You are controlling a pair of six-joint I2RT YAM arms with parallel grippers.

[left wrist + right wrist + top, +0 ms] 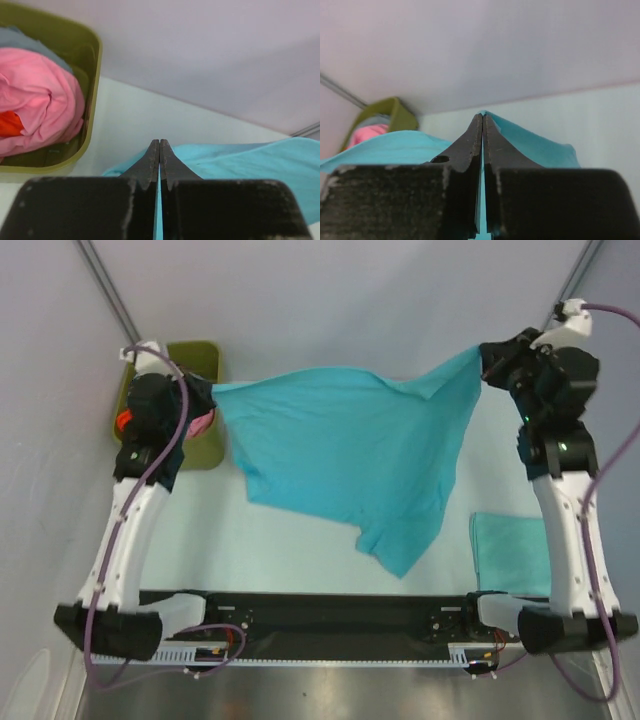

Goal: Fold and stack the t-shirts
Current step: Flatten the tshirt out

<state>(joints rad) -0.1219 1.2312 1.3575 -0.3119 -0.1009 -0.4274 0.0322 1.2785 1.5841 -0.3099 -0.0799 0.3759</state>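
Above surface (pixel 300 560), left gripper (pixel 210 392) and right gripper (pixel 481 356) clamp t-shirt (pixel 340 440) corners: spreading step. Next: lower flat, then fold.

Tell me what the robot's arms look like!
The left arm and right arm have long white segments with chunky black joints and black bases. A thin purple cable loops along each. The right arm shows a small green light. The left gripper and right gripper have black, scuffed fingers tapering to points.
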